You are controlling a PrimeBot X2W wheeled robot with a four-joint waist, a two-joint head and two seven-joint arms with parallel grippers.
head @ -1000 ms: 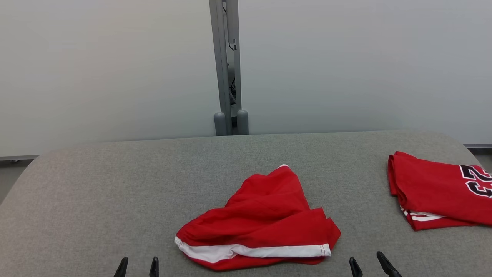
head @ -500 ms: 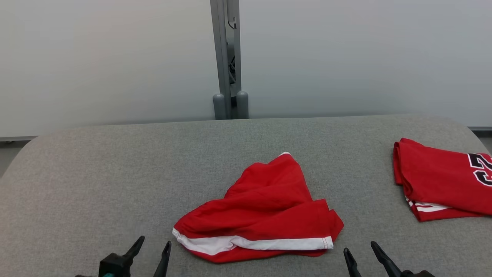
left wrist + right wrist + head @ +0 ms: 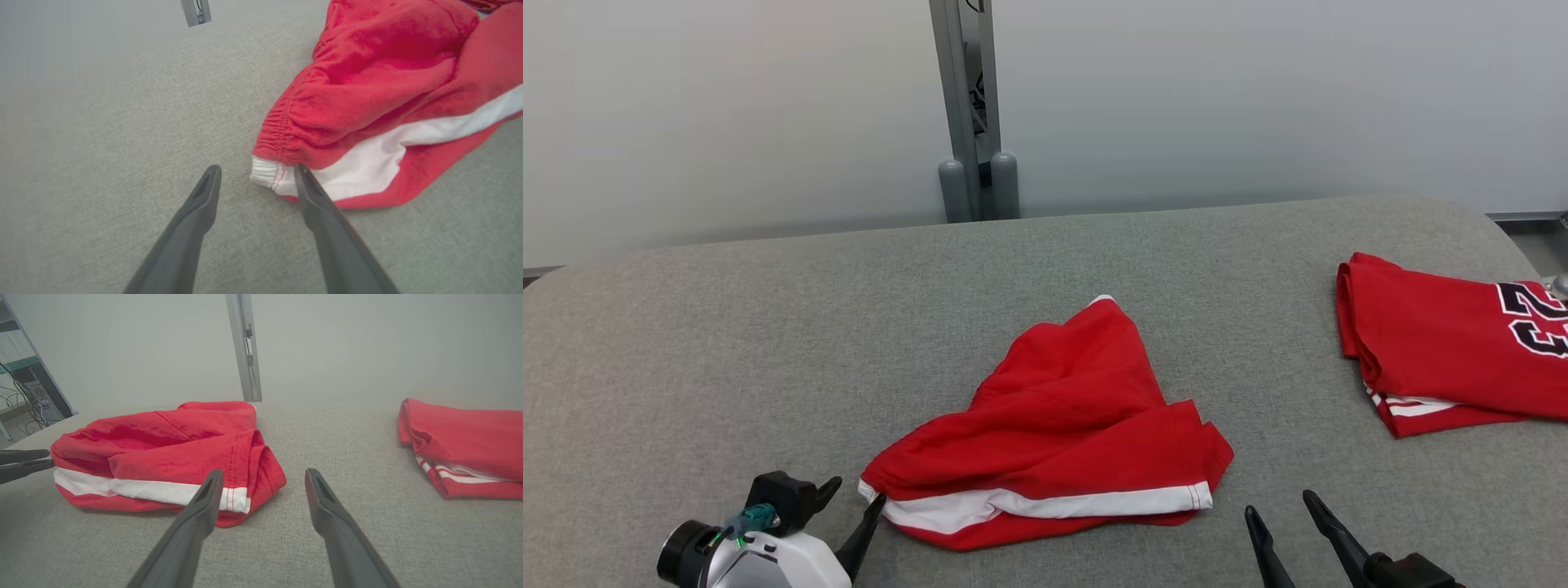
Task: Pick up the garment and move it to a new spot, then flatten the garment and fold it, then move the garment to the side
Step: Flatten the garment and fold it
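Both sets of jaws apart: left gripper [image 3: 257,169], right gripper [image 3: 264,473]. We judge garment [image 3: 1078,425] soft, light — pinch white waistband corner [image 3: 265,174].

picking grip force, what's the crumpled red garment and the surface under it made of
The crumpled red garment looks like soft fleecy knit: matte, fuzzy nap, with a gathered elastic band. The grey surface looks like woven upholstery fabric by its coarse flecked weave, probably padded given its rounded corners.
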